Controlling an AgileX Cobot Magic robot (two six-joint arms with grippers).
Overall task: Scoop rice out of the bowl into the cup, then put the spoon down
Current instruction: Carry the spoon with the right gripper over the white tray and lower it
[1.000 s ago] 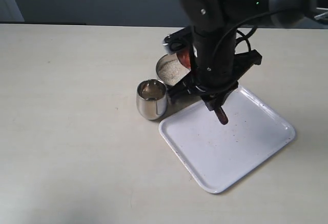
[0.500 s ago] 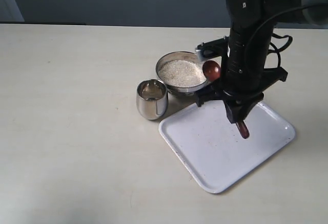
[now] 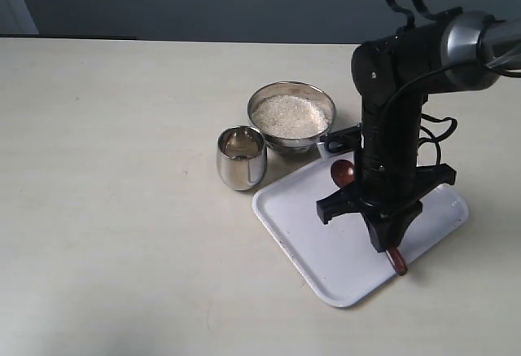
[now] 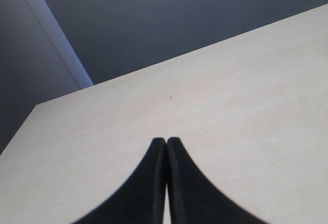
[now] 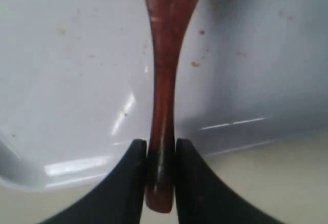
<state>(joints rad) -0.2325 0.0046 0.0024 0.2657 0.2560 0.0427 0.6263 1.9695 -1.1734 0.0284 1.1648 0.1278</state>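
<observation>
The right arm came in from the right edge of the exterior view, bent sharply at its joint and dropped almost straight down over the white tray (image 3: 297, 230), its wrist pointing at the tray's near-right part. The right gripper (image 3: 391, 250) sat low over the tray with its two black fingers (image 5: 134, 155) drawn in narrow, pinching the slim handle of the spoon (image 3: 343, 173) close to its end. In the right wrist view the right gripper (image 5: 161, 149) clamped the reddish-brown spoon (image 5: 166, 55) from both sides, a short stub of handle sticking out past the fingers and over the tray's (image 5: 77, 80) rim above the table. The spoon lay nearly flat and slantwise across the tray, its oval bowl toward the tray's far edge nearest the steel bowl, its handle end at the near-right edge. Whether it actually touched the tray could not be told. The bowl (image 3: 291, 85) stood on the table (image 3: 106, 169) just beyond the tray's far corner, holding a level heap of white rice (image 3: 289, 117). The cup (image 3: 241, 164) stood upright just beside the bowl on its near-left side and close to the tray's left corner, apart from the spoon. The left gripper (image 4: 165, 143) showed only in its own wrist view — its two dark fingers pressed together tip to tip with nothing between them, held above bare table (image 4: 246, 90) with a dark wall behind.
</observation>
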